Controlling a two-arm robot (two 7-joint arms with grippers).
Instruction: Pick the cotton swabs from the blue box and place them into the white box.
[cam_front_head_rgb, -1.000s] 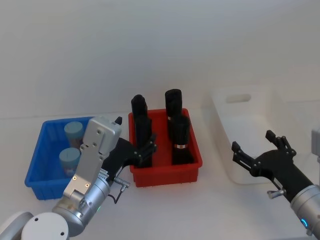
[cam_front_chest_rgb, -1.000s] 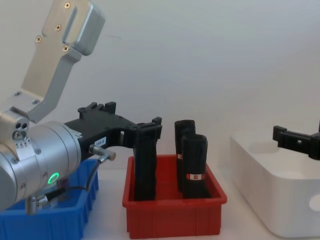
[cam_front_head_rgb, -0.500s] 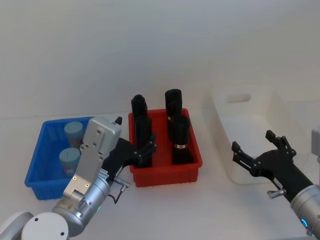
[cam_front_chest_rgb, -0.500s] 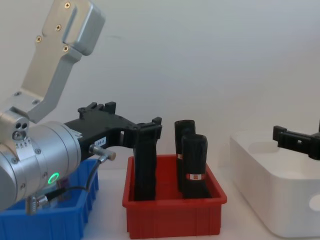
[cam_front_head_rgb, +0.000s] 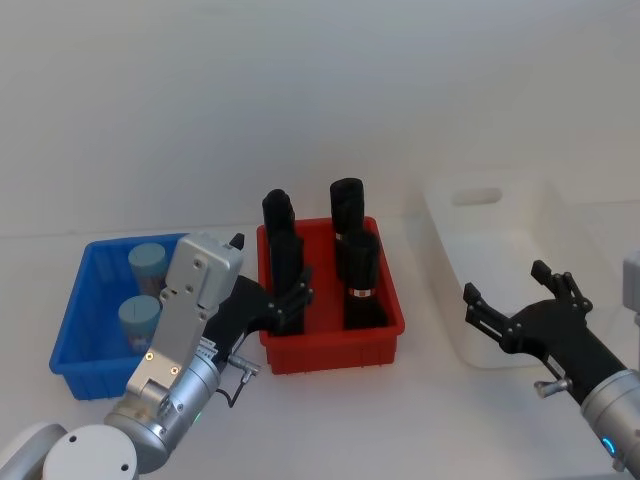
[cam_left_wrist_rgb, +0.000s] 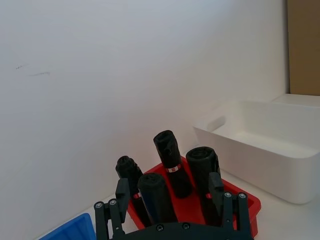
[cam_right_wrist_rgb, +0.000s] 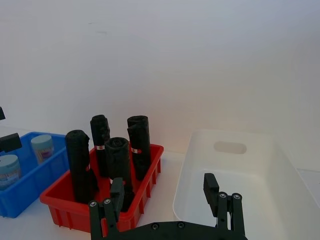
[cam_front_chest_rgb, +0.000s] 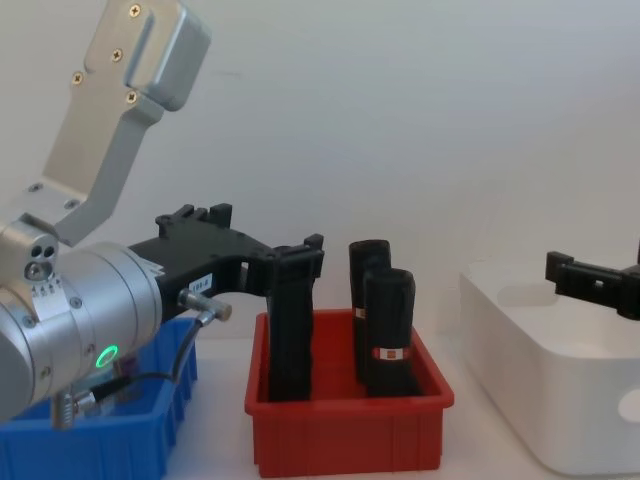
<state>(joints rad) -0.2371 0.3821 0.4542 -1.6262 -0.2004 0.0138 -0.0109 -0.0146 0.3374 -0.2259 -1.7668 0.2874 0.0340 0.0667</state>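
You are looking at two cotton swabs (cam_front_head_rgb: 139, 318) jars sitting in the blue box (cam_front_head_rgb: 72, 335) at the far left. Your left tool (cam_left_wrist_rgb: 167, 191) is hovering open and empty beside it, near the red bin (cam_front_head_rgb: 335, 347) holding black bottles (cam_front_head_rgb: 360, 280). The white box (cam_front_head_rgb: 488, 240) is standing on the desk (cam_front_head_rgb: 400, 420) at the right, and your right tool (cam_front_head_rgb: 505, 283) is hovering open in front of it

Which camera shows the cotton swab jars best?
Head view: both cotton swabs show plainly in the blue box. Right wrist view catches them far off at its edge; in chest view the left arm covers them.
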